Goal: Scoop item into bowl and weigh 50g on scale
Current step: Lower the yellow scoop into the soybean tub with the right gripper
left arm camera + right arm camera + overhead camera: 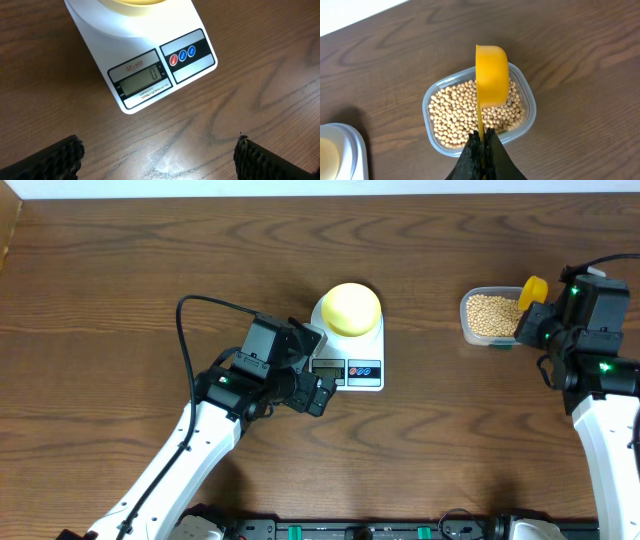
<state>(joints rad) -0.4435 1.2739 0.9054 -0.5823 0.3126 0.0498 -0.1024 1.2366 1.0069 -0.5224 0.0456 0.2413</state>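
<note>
The brown wooden table (120,280) fills every view; two arms reach over it, the left arm (190,450) cut off at the bottom edge overhead, the right arm (610,430) cut off at the right edge; one white scale (100,45) stands mid-table, a rounded rectangle whose far end is cropped in the left wrist view; its grey display (142,82) reads 0, and beside it sit three round buttons (183,54), one red and two blue; one clear tub (426,107) stands well apart to the right, partly hidden overhead by the right gripper (481,137); one pale yellow bowl (351,308) sits on the scale's platform, its inside plain yellow from above; one yellow scoop (492,75) hangs over the tub, seen from its side, so its contents cannot be told; the right fingers pinch its thin handle; the left gripper (167,160) hovers just beside the scale's display end, fingers spread wide, gripping nothing; the beans (455,115), small, round, tan and too many to count, lie in the tub.
</note>
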